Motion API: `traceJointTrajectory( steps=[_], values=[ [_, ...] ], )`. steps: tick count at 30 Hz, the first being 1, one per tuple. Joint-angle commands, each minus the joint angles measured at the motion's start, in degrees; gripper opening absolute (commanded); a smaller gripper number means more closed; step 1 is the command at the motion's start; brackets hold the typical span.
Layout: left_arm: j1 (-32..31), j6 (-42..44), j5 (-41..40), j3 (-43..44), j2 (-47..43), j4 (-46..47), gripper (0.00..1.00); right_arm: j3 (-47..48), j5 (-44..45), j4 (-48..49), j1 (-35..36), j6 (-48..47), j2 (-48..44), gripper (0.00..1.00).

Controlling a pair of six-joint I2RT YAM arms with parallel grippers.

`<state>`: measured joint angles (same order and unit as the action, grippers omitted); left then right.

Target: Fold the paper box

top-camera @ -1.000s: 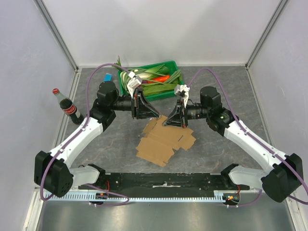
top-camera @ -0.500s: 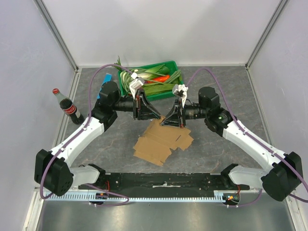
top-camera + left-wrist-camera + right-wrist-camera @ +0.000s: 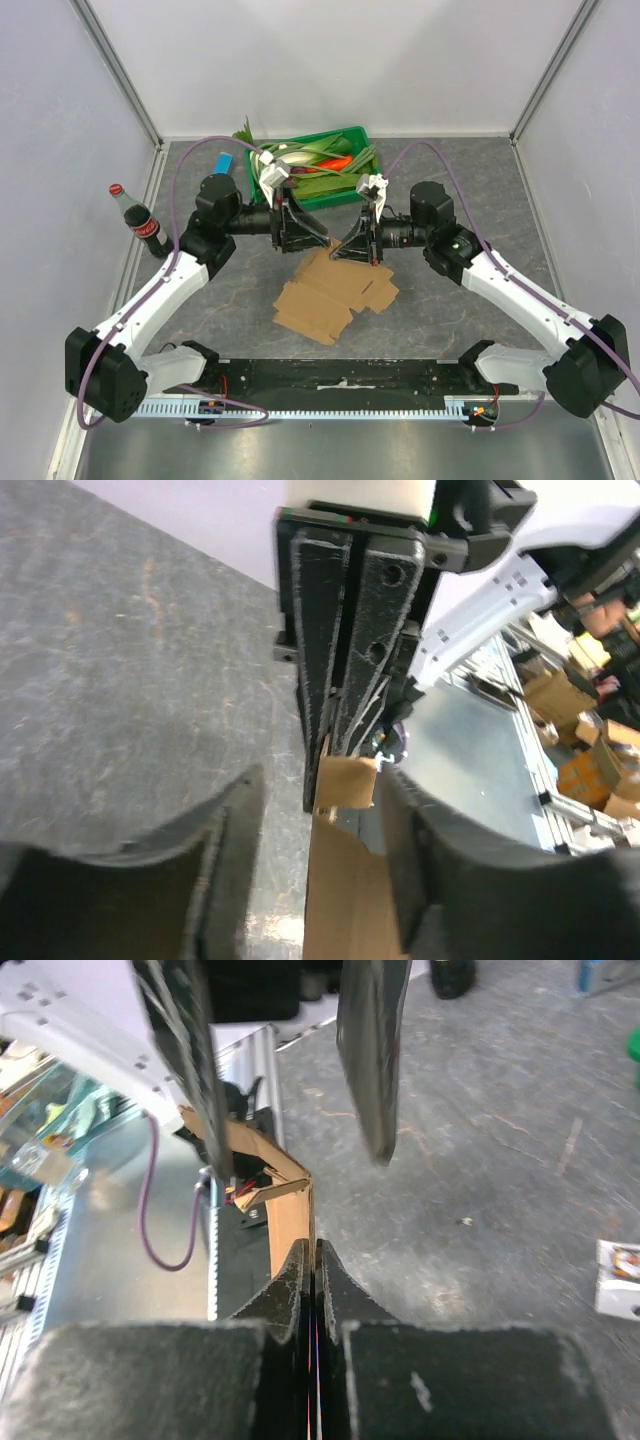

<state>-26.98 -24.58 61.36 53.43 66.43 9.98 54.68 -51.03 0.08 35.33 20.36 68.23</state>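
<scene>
The paper box (image 3: 335,295) is held in the air above the centre of the gray table (image 3: 450,320), between the two arms, hanging from its far edge. The right gripper (image 3: 340,251) is clenched on that raised flap, fingers pressed together on the cardboard edge. The left gripper (image 3: 323,238) faces it from the left with its fingers spread and the flap in the gap between them, though contact with either finger cannot be confirmed. Beyond the box, a green tray (image 3: 335,134) of vegetables sits at the far side, a blue box (image 3: 223,161) lies to its left, and a dark bottle (image 3: 135,215) with a red cap is at the left edge.
</scene>
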Motion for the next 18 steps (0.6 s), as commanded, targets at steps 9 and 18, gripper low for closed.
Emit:
traceJointTrajectory(
  steps=[9,18],
  values=[
    [12.8,-18.6,2.3,-4.7,7.2,17.1,0.41,-1.8,-7.4,1.3,-18.3,6.5,-7.0,0.00],
    [4.3,-17.9,9.1,-3.8,11.6,19.3,0.33,-0.7,-12.9,1.6,-21.3,7.1,-8.3,0.00]
  ],
)
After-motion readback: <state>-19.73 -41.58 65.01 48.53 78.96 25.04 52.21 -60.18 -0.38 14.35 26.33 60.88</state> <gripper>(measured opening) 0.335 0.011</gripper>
